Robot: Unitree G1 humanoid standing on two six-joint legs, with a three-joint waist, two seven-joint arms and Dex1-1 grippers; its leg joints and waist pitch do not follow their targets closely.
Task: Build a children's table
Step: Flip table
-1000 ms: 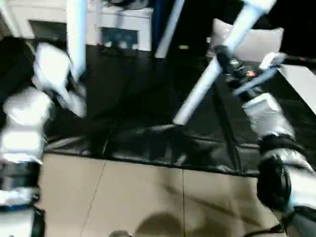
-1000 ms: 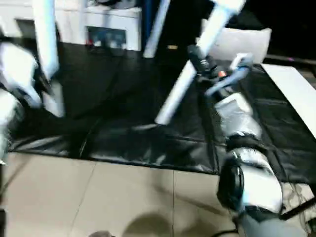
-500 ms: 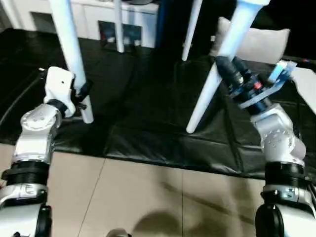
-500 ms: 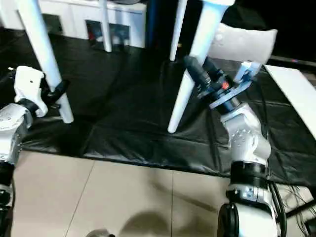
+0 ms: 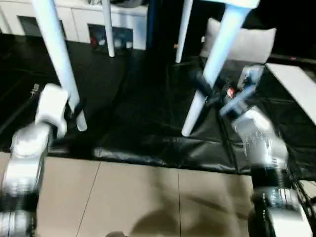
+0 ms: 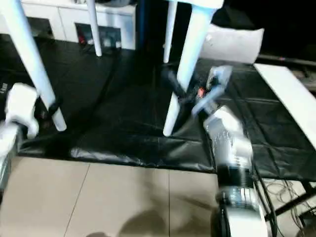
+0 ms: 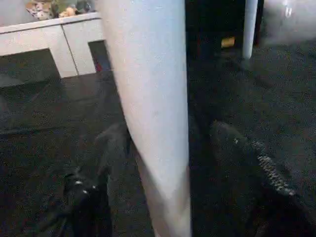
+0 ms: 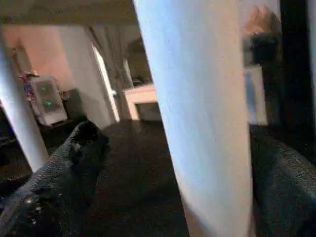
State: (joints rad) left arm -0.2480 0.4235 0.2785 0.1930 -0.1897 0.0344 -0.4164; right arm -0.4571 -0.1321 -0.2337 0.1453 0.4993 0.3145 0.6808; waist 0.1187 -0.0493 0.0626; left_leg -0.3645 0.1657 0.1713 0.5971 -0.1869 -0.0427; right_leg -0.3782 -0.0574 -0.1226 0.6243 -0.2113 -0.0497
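Observation:
The white children's table stands on its legs on the black mat (image 5: 143, 98), with a corner of its top (image 5: 237, 3) at the upper edge. My left gripper (image 5: 76, 111) is open around the near left leg (image 5: 59, 64), low down by its foot. In the left wrist view that leg (image 7: 153, 113) runs between the fingers (image 7: 113, 148) with a gap on each side. My right gripper (image 5: 205, 91) is open wide around the near right leg (image 5: 215, 64), and its fingers (image 8: 74, 163) stand well off the leg (image 8: 202, 123). Two far legs (image 5: 107, 29) rise behind.
White cabinets (image 5: 123, 19) line the back wall. A white pillow (image 5: 247, 42) lies behind the right leg. A white board (image 5: 296, 89) lies on the mat at the right. Beige floor tiles (image 5: 138, 197) begin at the mat's near edge.
The camera has moved. The near right leg now stands steeper than a second ago. Both arms have stayed at their legs, and the left fingers stand a little off theirs.

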